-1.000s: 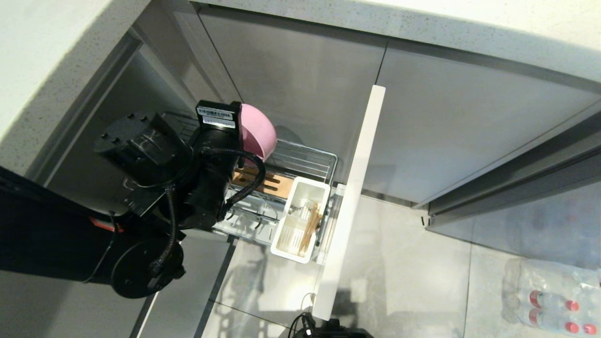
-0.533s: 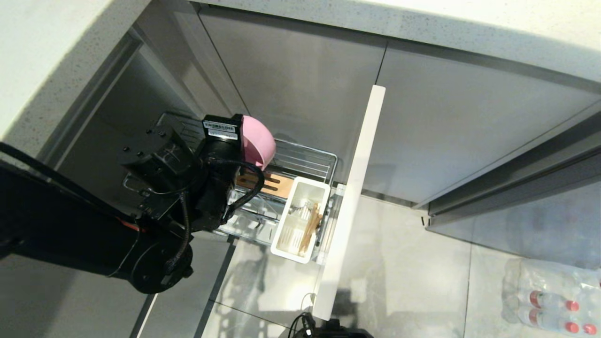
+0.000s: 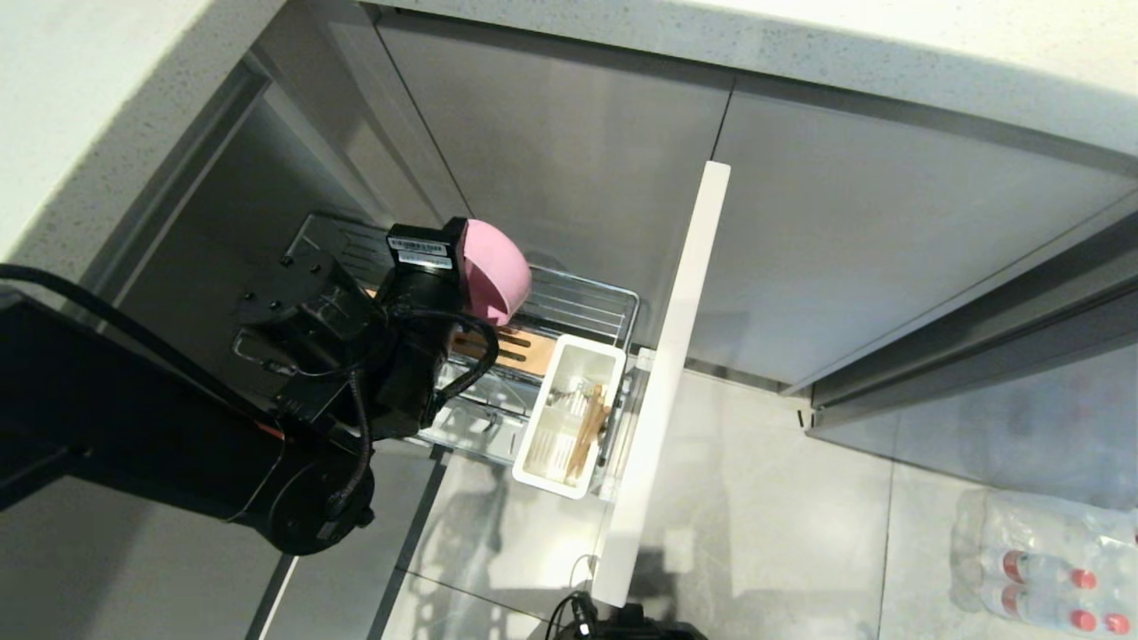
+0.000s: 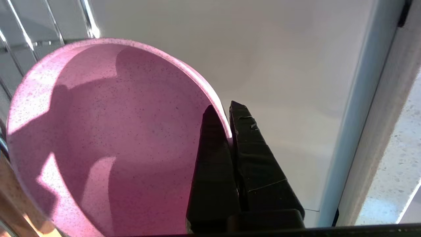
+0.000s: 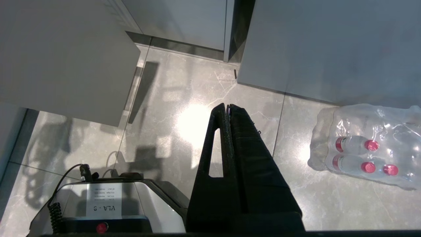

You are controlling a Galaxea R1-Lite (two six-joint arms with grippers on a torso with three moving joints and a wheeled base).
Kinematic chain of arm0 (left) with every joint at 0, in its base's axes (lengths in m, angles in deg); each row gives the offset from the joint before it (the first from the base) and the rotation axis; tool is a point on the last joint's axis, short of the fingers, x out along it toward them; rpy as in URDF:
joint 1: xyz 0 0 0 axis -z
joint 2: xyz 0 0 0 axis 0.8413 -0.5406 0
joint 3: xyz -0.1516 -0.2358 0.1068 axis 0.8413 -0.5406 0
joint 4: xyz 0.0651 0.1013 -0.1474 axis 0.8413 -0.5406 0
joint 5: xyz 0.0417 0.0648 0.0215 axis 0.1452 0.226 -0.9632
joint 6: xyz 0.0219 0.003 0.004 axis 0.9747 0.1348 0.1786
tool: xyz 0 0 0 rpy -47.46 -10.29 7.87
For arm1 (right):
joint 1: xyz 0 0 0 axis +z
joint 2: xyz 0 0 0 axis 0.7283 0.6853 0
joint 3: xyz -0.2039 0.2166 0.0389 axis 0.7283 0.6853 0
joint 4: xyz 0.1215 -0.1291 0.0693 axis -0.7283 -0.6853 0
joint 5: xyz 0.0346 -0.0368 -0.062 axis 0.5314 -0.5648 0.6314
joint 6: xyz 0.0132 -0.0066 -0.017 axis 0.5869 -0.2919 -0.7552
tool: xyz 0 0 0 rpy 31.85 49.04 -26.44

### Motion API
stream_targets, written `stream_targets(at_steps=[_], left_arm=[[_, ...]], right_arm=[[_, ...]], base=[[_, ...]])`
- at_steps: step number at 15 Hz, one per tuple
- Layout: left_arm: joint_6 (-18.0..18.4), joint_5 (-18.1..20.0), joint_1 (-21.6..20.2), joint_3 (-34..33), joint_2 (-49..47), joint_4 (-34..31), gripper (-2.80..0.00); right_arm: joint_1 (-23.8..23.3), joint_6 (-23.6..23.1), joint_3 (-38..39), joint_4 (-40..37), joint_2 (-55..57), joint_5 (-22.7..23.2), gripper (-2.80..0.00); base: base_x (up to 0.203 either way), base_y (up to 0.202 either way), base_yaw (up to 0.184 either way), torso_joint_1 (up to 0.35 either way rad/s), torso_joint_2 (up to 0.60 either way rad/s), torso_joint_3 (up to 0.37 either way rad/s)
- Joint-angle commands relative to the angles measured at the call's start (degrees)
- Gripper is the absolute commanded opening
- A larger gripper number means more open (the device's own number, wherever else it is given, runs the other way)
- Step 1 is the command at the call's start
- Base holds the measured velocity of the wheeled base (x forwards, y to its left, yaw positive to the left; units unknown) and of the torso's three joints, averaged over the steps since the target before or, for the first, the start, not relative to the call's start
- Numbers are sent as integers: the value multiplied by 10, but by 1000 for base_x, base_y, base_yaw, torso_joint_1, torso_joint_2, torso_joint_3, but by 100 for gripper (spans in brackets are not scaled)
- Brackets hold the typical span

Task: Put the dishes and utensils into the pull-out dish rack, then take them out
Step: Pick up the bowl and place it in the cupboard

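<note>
My left gripper (image 4: 223,110) is shut on the rim of the pink bowl (image 4: 98,138), one finger inside and one outside. In the head view the bowl (image 3: 498,267) hangs tilted on its side above the back of the pull-out dish rack (image 3: 582,307), a chrome wire basket drawn out of the cabinet. The rack's slotted wooden strip (image 3: 516,347) lies just below the bowl. Wooden chopsticks (image 3: 589,428) lie in the white utensil cup (image 3: 569,418) at the rack's front. My right gripper (image 5: 227,107) is shut and empty, parked over the floor.
The rack's narrow pale front panel (image 3: 667,382) stands out into the room. Grey cabinet fronts (image 3: 578,133) rise behind the rack under a speckled countertop (image 3: 800,36). A shrink-wrapped pack of bottles (image 5: 368,154) lies on the tiled floor. My own base (image 5: 108,204) is below the right arm.
The left arm has swung in and sunk a little toward the rack, carrying the pink bowl slightly down and right. The right arm has not moved.
</note>
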Motion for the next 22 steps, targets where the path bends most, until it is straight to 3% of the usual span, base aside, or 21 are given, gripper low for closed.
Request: stream_targets(at_steps=[1, 5, 22], left_arm=[[-9, 8, -3, 2, -5, 6, -280], [-14, 43, -6, 13, -21, 20, -280], [-32, 47, -14, 23, -64, 20, -280]], right_arm=[[0, 0, 0, 0, 0, -1, -280], [0, 0, 0, 0, 1, 0, -280], [0, 0, 0, 0, 0, 0, -280]], base=[[0, 0, 0, 0, 0, 0], [0, 0, 0, 0, 0, 0], [0, 0, 0, 0, 0, 0]])
